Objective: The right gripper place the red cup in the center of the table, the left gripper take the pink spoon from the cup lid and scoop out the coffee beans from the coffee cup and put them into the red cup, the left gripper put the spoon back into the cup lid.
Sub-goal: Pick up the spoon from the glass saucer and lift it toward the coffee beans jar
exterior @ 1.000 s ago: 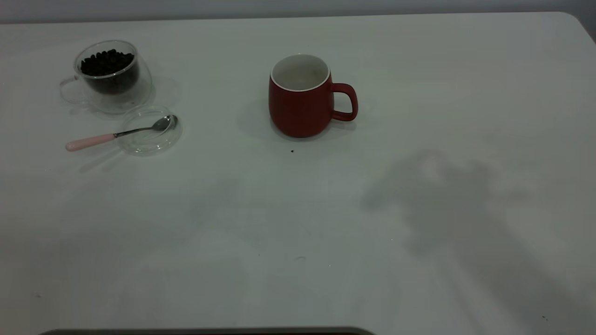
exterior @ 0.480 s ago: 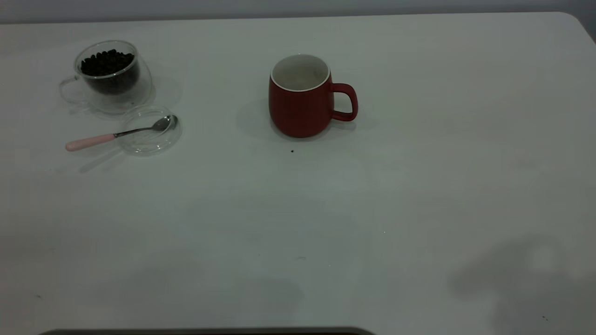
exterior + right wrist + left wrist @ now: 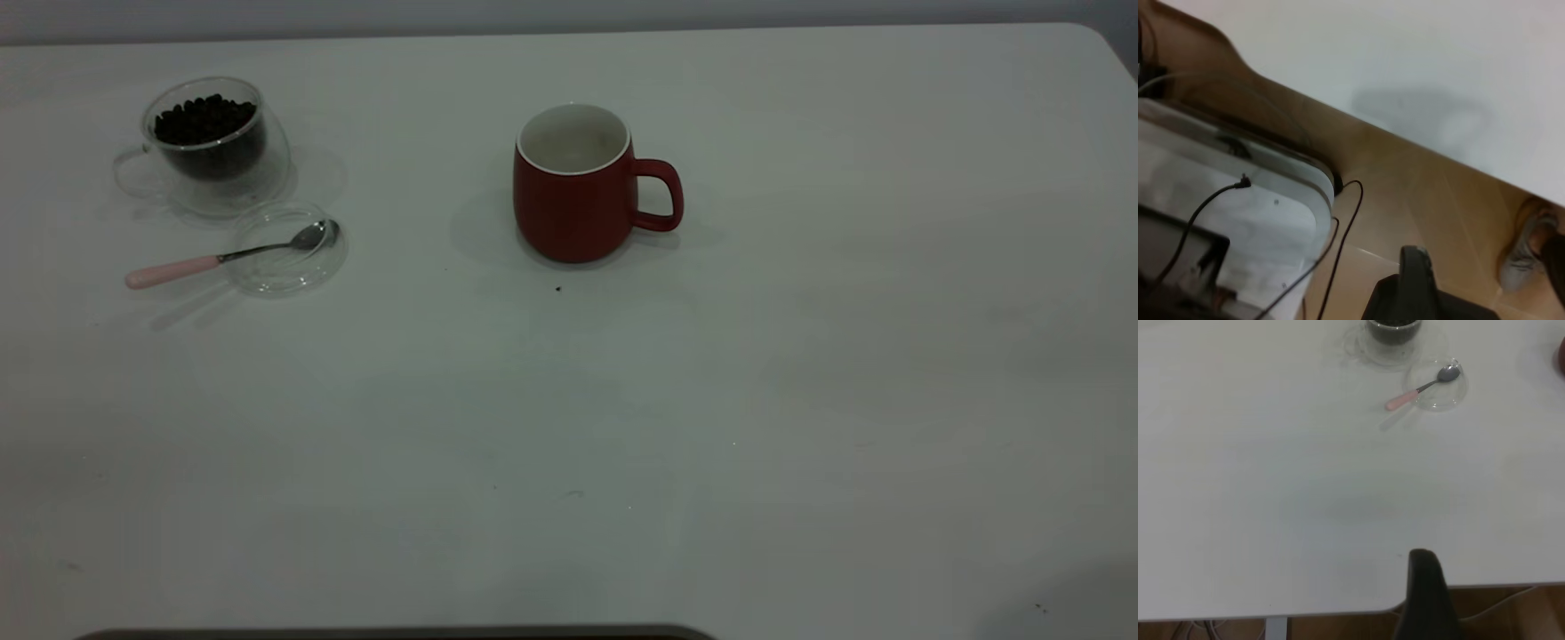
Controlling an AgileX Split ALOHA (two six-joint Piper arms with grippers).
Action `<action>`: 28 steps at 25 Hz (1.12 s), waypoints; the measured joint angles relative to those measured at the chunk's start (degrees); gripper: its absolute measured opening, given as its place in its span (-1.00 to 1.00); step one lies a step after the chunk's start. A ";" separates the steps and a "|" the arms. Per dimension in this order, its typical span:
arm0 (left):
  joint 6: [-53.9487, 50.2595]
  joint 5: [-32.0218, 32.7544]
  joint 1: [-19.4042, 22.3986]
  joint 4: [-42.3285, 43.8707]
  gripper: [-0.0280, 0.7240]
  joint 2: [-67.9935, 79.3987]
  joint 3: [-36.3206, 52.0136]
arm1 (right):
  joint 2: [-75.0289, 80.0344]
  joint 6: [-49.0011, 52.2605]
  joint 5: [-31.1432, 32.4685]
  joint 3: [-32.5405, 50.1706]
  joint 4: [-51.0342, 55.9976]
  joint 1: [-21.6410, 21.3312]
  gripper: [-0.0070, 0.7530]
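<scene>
- The coffee cup (image 3: 216,147) holds the coffee beans (image 3: 204,119).
- The pink spoon (image 3: 227,255) rests its bowl in the cup lid (image 3: 286,250).
- The red cup (image 3: 582,184) stands mid-table, nothing visible inside.
- The left gripper (image 3: 1425,593) is off the table (image 3: 800,356) edge; the right gripper (image 3: 1418,283) is over the floor; whether either is open or closed cannot be told.

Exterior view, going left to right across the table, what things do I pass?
Coffee cup holding the coffee beans → cup lid with the pink spoon lying across it → red cup.

Only a little of each arm shows — the left claw (image 3: 1425,600) a matte black tapering finger, the right claw (image 3: 1418,287) equally black, rounded.
</scene>
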 joint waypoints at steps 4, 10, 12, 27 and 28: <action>0.00 0.00 0.00 0.00 0.60 0.00 0.00 | -10.25 0.00 -2.58 4.97 0.00 -6.32 0.56; 0.00 0.00 0.00 0.00 0.60 0.00 0.00 | -25.59 -0.19 -2.85 9.50 -0.17 -17.36 0.56; 0.00 0.00 0.00 0.00 0.60 0.00 0.00 | -29.80 -0.77 -2.97 9.75 -0.22 -20.88 0.56; 0.00 0.00 0.00 0.00 0.60 0.00 0.00 | -43.00 -2.18 -5.52 11.58 -0.46 -26.94 0.56; 0.00 0.00 0.00 0.00 0.60 0.00 0.00 | -43.83 -2.34 -5.52 11.58 -0.46 -26.94 0.56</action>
